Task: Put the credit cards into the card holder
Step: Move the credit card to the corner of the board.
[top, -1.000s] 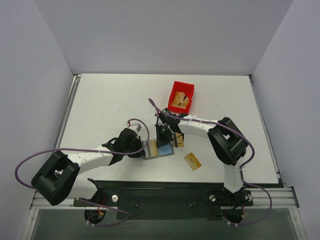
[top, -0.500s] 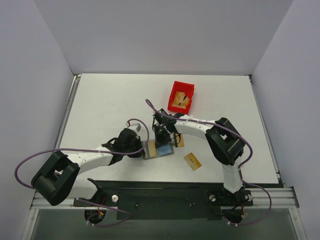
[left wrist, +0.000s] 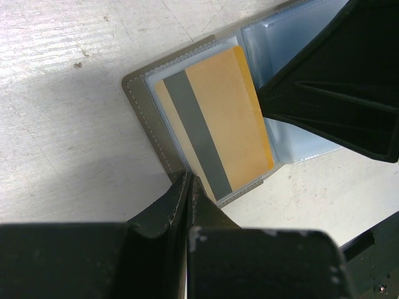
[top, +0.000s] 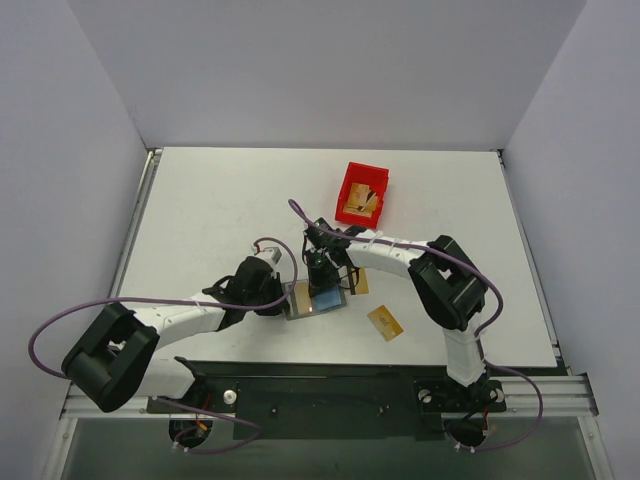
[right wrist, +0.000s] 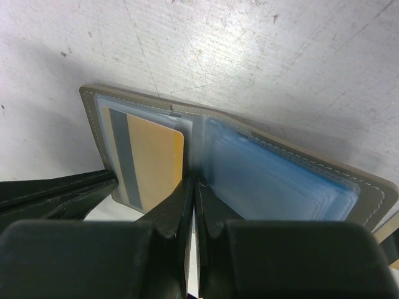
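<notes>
The grey card holder (top: 335, 303) lies open on the table in front of both arms, with a bluish inside (right wrist: 268, 180). A gold-tan credit card with a grey stripe (left wrist: 218, 124) sits in its left clear pocket; it also shows in the right wrist view (right wrist: 149, 159). My left gripper (left wrist: 189, 180) is shut, its tips on the holder's left near edge. My right gripper (right wrist: 193, 184) is shut, its tips at the holder's middle fold beside the card's edge. A second card (top: 385, 322) lies loose to the right. A third card (top: 359, 282) lies just right of the holder, partly under the right arm.
A small red plastic bin (top: 361, 193) stands behind the holder toward the back, with something tan inside. The right arm arches over the holder from the right. The table's near edge and the arm bases are close below the holder.
My right gripper has shifted slightly left over the holder. The gold card now shows more in the holder's left half. The left arm has hardly moved.
</notes>
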You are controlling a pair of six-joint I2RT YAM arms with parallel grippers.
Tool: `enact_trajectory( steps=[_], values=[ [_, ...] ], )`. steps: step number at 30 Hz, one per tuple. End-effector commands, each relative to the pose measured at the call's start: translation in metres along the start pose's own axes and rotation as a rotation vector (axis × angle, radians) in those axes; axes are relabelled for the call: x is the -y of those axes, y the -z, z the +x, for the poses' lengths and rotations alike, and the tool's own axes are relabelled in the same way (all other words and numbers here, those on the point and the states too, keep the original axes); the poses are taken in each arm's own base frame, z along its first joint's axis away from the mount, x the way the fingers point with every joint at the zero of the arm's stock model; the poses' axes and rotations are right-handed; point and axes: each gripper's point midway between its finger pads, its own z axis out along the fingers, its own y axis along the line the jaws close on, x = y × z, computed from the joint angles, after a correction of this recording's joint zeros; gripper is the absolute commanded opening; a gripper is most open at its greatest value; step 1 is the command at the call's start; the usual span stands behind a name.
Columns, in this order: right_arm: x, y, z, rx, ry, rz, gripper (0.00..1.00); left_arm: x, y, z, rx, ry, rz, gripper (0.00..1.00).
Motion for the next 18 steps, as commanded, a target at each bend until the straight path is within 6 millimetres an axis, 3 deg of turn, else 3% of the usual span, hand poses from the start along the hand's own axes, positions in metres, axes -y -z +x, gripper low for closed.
enact_trajectory(
  steps=[1, 12, 18],
  values=[
    [-0.012, -0.003, 0.014, -0.035, 0.031, -0.019, 0.0, 0.003, 0.002, 0.0, 0.001, -0.008, 0.022, 0.0],
    [0.015, 0.044, -0.03, 0.146, 0.039, 0.034, 0.14, 0.003, 0.002, -0.003, 0.003, -0.013, 0.009, 0.0],
    [0.038, 0.077, -0.044, 0.249, 0.012, 0.083, 0.24, 0.007, 0.008, -0.023, 0.06, -0.018, 0.002, 0.0]
  ],
)
